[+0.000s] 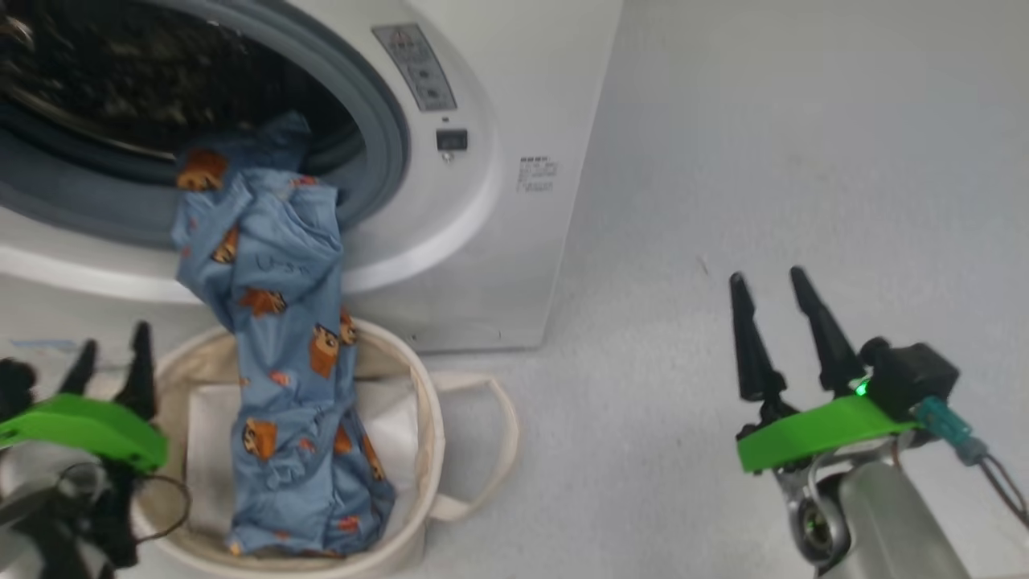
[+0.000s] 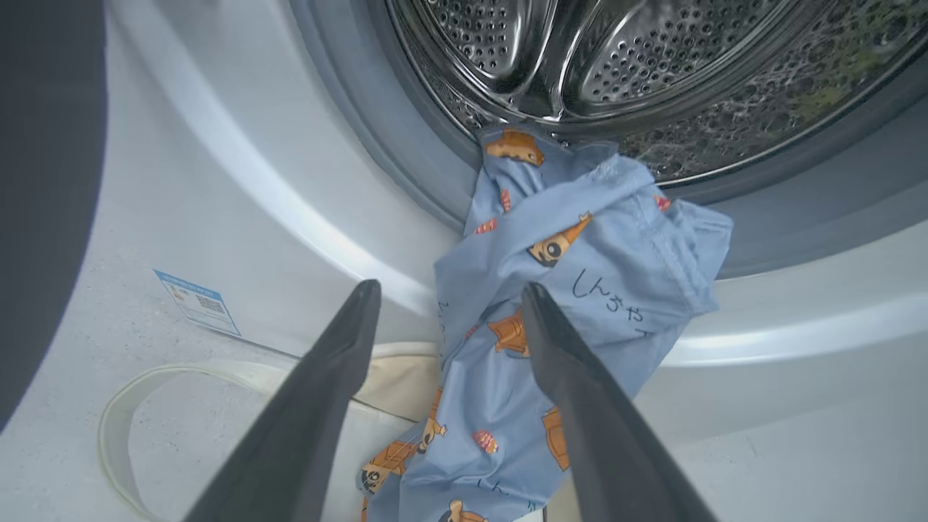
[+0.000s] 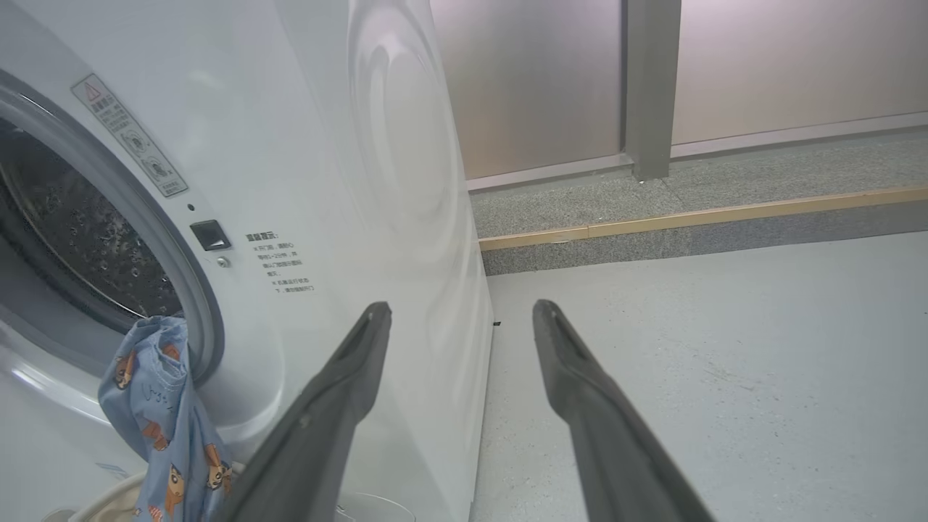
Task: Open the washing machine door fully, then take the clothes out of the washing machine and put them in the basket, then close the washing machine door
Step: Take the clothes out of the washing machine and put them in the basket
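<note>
One left gripper (image 1: pixel 112 347), lower left in head view: two fingers spread, gripping nothing, just left of the basket (image 1: pixel 430 434). One basket, on the floor (image 1: pixel 764 161) against the front of the washing machine (image 1: pixel 498 241); two loop handles, white lining inside. One garment, the clothes (image 1: pixel 281 322): light blue with orange-brown figures, top end caught on the grey ring at the mouth of the drum (image 2: pixel 551 58), middle hanging down, bottom end bunched in the basket. One washing machine, opening uncovered; one blue label sticker (image 2: pixel 197 303) low on its front. One right gripper (image 1: pixel 765 277), well right of the machine above the floor: two fingers apart, empty.
</note>
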